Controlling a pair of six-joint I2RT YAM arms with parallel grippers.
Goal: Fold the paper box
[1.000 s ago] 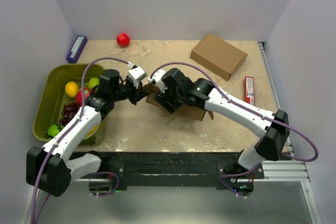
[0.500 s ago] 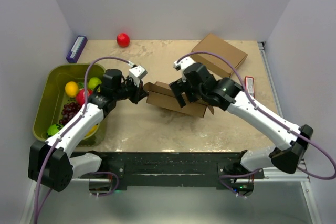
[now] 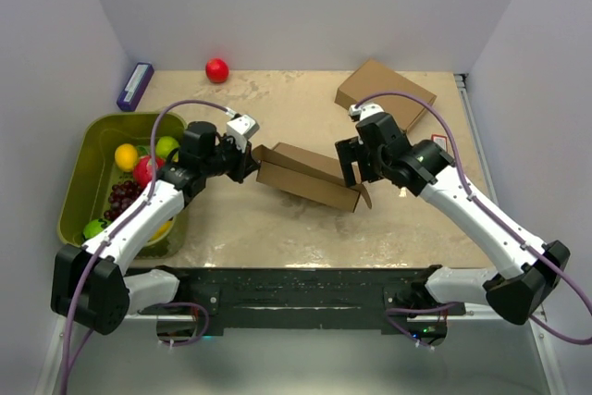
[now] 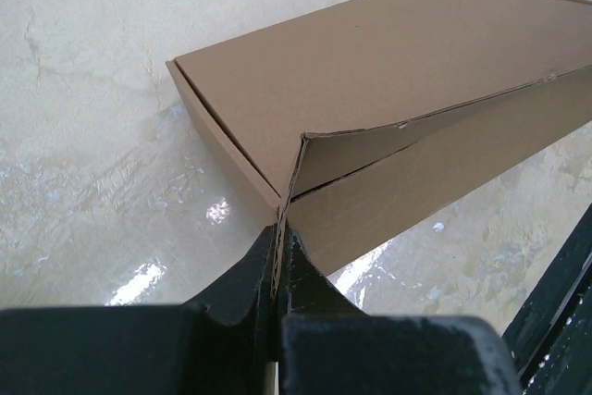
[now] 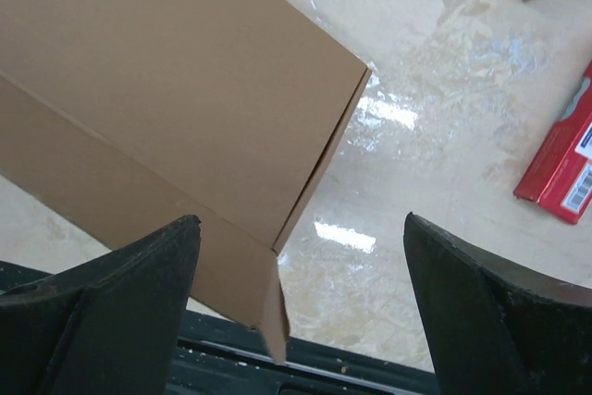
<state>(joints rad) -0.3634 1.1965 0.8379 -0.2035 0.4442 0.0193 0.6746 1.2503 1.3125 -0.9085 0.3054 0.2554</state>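
Observation:
The paper box (image 3: 308,176) is a shallow brown cardboard carton held up above mid-table by my left gripper, its lid nearly down. My left gripper (image 3: 248,166) is shut on a thin flap at the box's left end; in the left wrist view the flap's edge (image 4: 289,193) runs into the closed jaws (image 4: 277,242). My right gripper (image 3: 354,162) is open and hovers above the box's right end, holding nothing. In the right wrist view the box (image 5: 157,90) fills the upper left, with a small side flap (image 5: 274,316) sticking out at its corner between the spread fingers (image 5: 139,270).
A second, fully formed brown carton (image 3: 386,97) lies at the back right. A red packet (image 3: 438,158) lies right of my right arm. A green tub (image 3: 85,141) with fruit stands at the left. A red ball (image 3: 216,69) and a purple packet (image 3: 135,85) lie at the back.
My right gripper has lifted off the box and moved right, away from its middle, leaving the lid lowered. My left gripper has kept its hold on the left flap.

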